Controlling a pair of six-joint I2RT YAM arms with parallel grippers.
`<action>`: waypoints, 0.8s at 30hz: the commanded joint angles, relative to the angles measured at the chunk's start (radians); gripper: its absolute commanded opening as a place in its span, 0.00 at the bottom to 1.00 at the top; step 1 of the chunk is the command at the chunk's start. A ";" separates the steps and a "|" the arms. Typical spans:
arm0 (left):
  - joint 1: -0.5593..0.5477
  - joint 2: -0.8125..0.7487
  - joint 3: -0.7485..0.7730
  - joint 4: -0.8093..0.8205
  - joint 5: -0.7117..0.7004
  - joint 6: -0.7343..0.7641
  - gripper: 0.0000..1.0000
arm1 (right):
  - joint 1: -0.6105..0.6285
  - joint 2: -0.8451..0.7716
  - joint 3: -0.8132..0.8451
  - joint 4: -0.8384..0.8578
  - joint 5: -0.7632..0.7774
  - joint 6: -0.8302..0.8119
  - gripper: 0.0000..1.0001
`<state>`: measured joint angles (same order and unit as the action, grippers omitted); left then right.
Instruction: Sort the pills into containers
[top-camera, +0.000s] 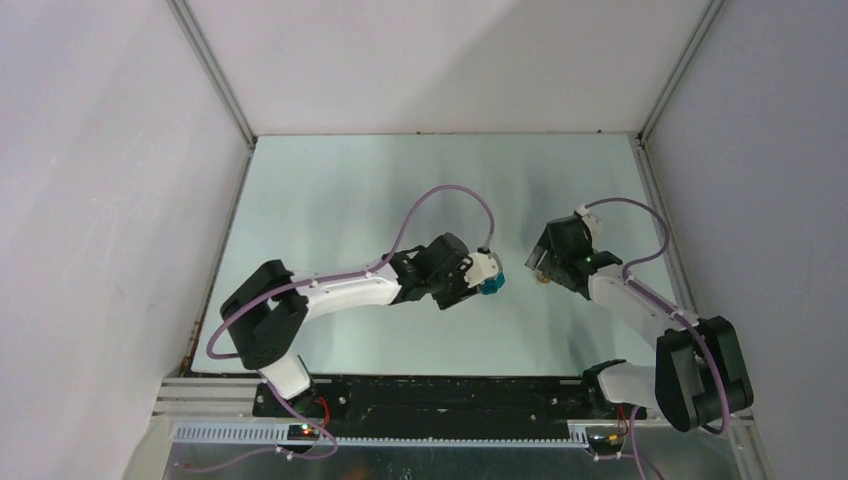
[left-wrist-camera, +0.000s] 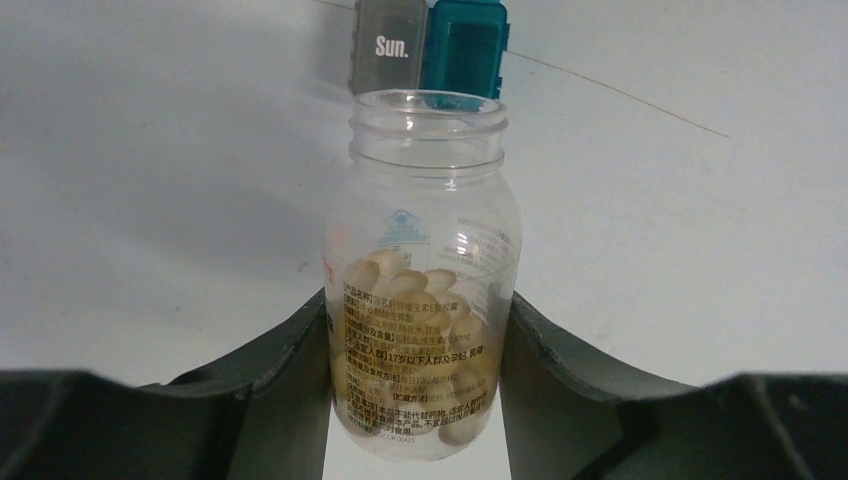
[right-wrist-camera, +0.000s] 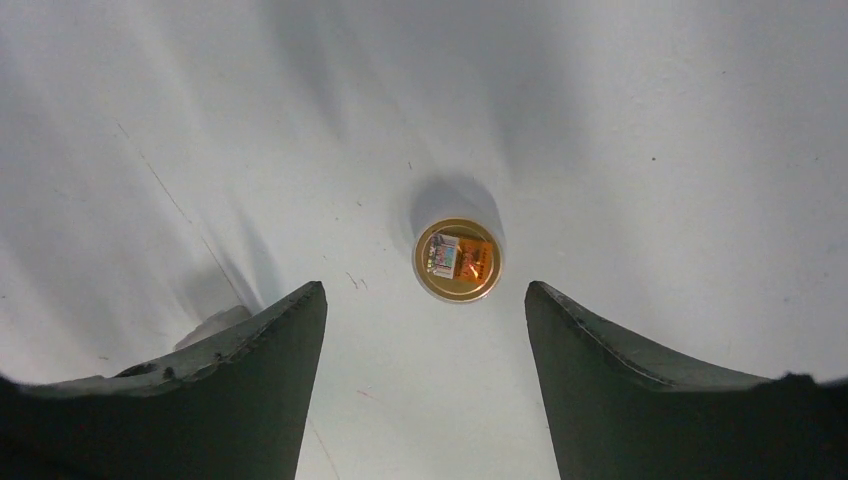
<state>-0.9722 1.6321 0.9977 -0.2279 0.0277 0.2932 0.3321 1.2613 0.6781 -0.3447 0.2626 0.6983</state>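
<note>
A clear open-mouthed bottle (left-wrist-camera: 425, 300) of pale yellow pills (left-wrist-camera: 400, 285) is clamped between the fingers of my left gripper (left-wrist-camera: 420, 302), held above the table. Just beyond its mouth lies the container (left-wrist-camera: 432, 48), a teal case with a grey lid marked "Sun."; from above it shows as a teal spot (top-camera: 491, 287) at the tip of the left gripper (top-camera: 478, 272). My right gripper (right-wrist-camera: 425, 290) hangs open over the table with nothing between its fingers. A round gold bottle cap (right-wrist-camera: 458, 260) lies flat just ahead of its fingertips, also seen from above as the cap (top-camera: 543, 279).
The grey-white table (top-camera: 400, 180) is walled in by white panels on the left, back and right. The two grippers face each other near the table's middle, a short gap apart. The arm bases stand on a black rail (top-camera: 440, 395) at the near edge.
</note>
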 joint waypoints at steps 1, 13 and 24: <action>-0.029 0.049 0.098 -0.085 -0.117 0.093 0.00 | -0.016 -0.041 -0.002 -0.029 -0.007 -0.015 0.78; -0.081 0.159 0.232 -0.211 -0.293 0.130 0.00 | -0.104 -0.140 -0.080 -0.042 0.019 0.029 0.79; -0.131 0.261 0.344 -0.281 -0.385 0.107 0.00 | -0.170 -0.212 -0.131 -0.055 0.011 0.040 0.76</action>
<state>-1.0851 1.8809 1.2671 -0.4854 -0.2825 0.4011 0.1722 1.0859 0.5617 -0.3992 0.2565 0.7258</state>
